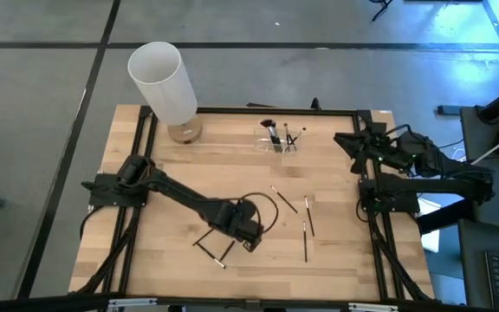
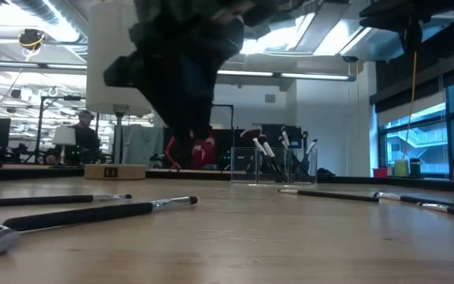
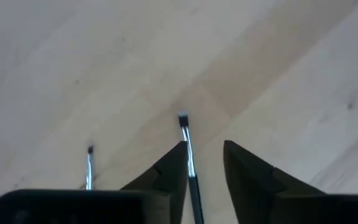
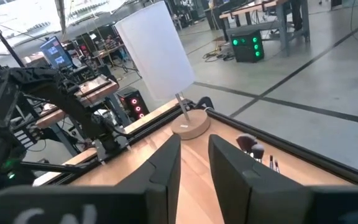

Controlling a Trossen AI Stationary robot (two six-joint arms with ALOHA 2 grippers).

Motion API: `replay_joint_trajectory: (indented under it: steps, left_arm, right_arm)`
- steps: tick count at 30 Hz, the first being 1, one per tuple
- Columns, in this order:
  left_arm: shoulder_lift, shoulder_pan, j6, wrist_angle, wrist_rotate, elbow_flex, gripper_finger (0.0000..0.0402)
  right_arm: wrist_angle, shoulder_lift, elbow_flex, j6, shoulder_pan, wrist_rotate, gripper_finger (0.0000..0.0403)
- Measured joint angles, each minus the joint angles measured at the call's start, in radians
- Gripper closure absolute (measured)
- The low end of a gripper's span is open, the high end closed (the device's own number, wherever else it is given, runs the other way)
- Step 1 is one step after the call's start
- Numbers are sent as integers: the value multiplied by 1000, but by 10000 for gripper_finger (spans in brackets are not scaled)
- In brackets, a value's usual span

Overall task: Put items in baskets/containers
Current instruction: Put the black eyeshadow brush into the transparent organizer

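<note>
The left gripper [image 3: 205, 163], low at centre frame, stood with jaws narrowly parted above a makeup brush [image 3: 188, 163]; the right gripper [image 4: 194, 158] waited at right, jaws slightly apart.

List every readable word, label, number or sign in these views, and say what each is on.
None can be read.
The brushes, the organizer and the white cylinder show no print.
The monitor in the room behind shows content too small to read.

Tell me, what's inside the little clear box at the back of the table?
Inside the clear organizer stand a few black-handled brushes, heads up, one with a fluffy dark head. The box's dividers are too faint to see, so which compartment each brush sits in cannot be told.
</note>
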Motion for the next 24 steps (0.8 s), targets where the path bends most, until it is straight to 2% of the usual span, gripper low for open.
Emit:
replay_joint_trajectory:
  steps: [4,7,16,24]
  left_arm:
    - [8,-32,-19,5,-30,-3,265]
    - [31,-38,-36,5,-23,-3,253]
    - [107,-32,-37,2,68,-3,267]
    - [100,-18,-35,-6,61,-3,270]
  right_arm:
    - [18,22,0,1,0,0,319]
    - [31,43,0,0,0,0,319]
    - [43,75,0,-6,0,0,319]
    - [56,75,0,-7,0,0,319]
